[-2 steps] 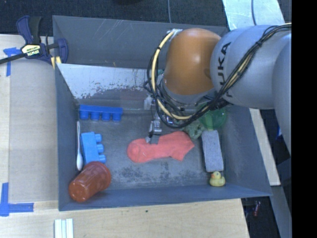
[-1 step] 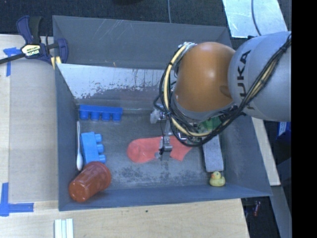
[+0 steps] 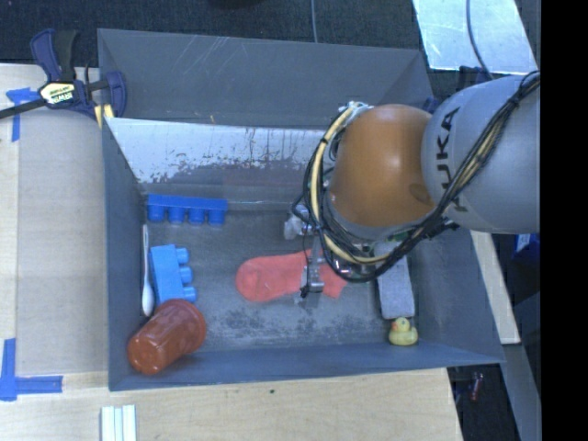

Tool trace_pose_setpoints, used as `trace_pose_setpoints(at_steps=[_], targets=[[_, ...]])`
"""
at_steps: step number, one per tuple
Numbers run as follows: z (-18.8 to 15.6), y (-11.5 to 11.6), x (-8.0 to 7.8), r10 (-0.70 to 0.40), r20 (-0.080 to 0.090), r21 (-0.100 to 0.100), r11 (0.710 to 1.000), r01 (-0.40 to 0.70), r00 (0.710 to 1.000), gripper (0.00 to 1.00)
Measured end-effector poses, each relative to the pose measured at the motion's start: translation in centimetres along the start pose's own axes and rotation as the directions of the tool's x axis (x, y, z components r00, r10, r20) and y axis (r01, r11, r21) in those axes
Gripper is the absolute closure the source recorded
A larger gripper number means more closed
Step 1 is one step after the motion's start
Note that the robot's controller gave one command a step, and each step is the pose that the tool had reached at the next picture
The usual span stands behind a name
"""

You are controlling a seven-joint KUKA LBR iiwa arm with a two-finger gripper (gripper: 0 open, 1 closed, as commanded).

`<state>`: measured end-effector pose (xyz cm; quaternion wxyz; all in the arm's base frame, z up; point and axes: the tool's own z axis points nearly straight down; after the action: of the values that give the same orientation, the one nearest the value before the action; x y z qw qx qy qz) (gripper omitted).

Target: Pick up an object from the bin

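Observation:
My gripper (image 3: 310, 283) hangs under the orange dome over the middle of the bin floor, and its visible finger comes down on the right part of a flat red, oval soft thing (image 3: 274, 278). That red thing lies lengthwise across the floor. A grey rectangular block (image 3: 396, 292) lies just right of the gripper, with a small yellow rubber duck (image 3: 401, 333) at its near end.
At the left side lie a dark blue toy brick (image 3: 186, 211) by the back wall, a lighter blue brick (image 3: 172, 274), a white stick (image 3: 146, 269) along the left wall, and a brown-red cylinder (image 3: 166, 336) in the near-left corner.

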<state>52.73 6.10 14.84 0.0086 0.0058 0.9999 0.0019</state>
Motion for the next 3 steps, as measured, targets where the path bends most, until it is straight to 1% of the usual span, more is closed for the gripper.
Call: trace_pose_setpoints(at_steps=[1,2,3], targets=[[5.3,-2.3,-0.2,-0.158,-0.002,-0.002,0.987,0.158,0.987,0.0],[6.8,-2.7,-0.5,-0.22,-0.005,0.0,0.975,0.22,0.975,0.0],[-1.9,-0.9,2.2,-0.284,-0.002,-0.001,0.959,0.284,0.959,1.0]])
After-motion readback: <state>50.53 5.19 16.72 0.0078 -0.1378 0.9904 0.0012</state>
